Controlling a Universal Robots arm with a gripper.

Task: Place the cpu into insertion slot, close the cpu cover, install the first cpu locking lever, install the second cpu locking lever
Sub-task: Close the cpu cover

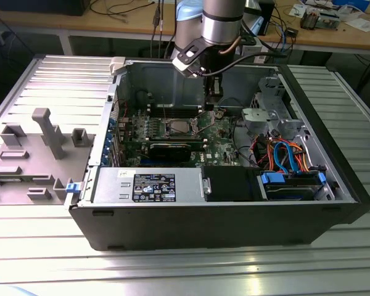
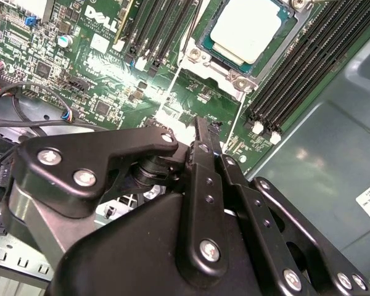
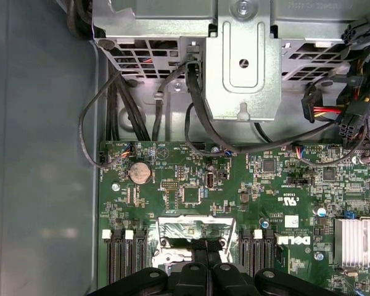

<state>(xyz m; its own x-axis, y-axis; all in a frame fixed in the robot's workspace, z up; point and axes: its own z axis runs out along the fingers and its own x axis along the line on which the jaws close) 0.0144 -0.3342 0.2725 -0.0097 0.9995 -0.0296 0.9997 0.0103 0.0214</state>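
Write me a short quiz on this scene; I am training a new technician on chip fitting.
1. True or false: the chip lies in the socket on the green board.
2. The gripper hangs over: A the grey tray outside the case; B the green board; C the blue cables.
3. In the exterior view, on which side of the case does the grey tray lie?
Key: 1 true; 2 B; 3 the exterior view's left.
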